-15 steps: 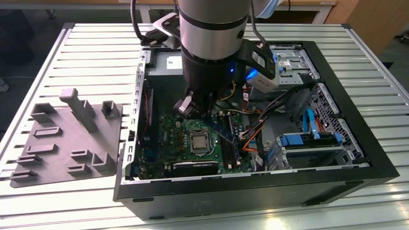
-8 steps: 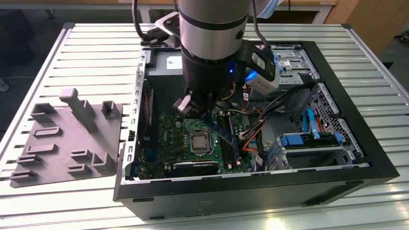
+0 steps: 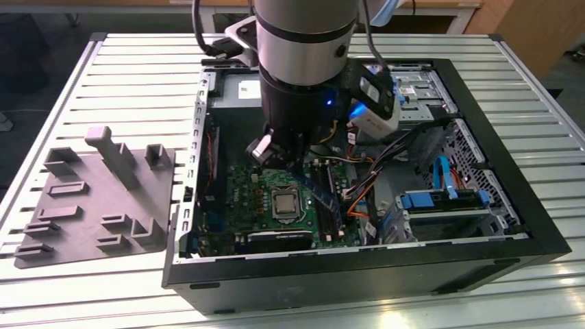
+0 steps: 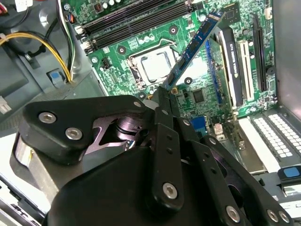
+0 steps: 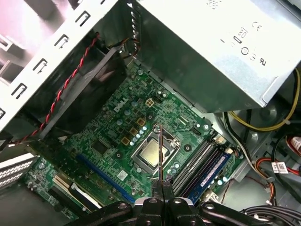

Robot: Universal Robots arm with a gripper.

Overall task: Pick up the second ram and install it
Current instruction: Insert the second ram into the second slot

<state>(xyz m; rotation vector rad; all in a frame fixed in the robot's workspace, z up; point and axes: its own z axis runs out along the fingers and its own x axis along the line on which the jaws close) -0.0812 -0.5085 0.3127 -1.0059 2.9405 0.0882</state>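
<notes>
My gripper (image 4: 167,92) is shut on the second ram (image 4: 194,47), a narrow blue circuit-board stick with black chips that juts out from the fingertips, tilted above the green motherboard (image 4: 207,94). In the first wrist view the ram (image 5: 160,153) shows edge-on as a thin line over the processor socket (image 5: 153,153), rising from the gripper (image 5: 162,187). The black memory sockets (image 5: 195,162) lie just beside it, and one of them holds another blue stick (image 5: 214,169). In the exterior view the gripper (image 3: 285,163) hangs inside the open computer case (image 3: 512,226).
A grey moulded tray (image 3: 92,205) with upright posts lies on the slatted table at the exterior view's left. A metal power supply box (image 5: 211,47), yellow and orange cables (image 4: 51,47), a drive cage (image 3: 448,205) and the case walls hem in the motherboard.
</notes>
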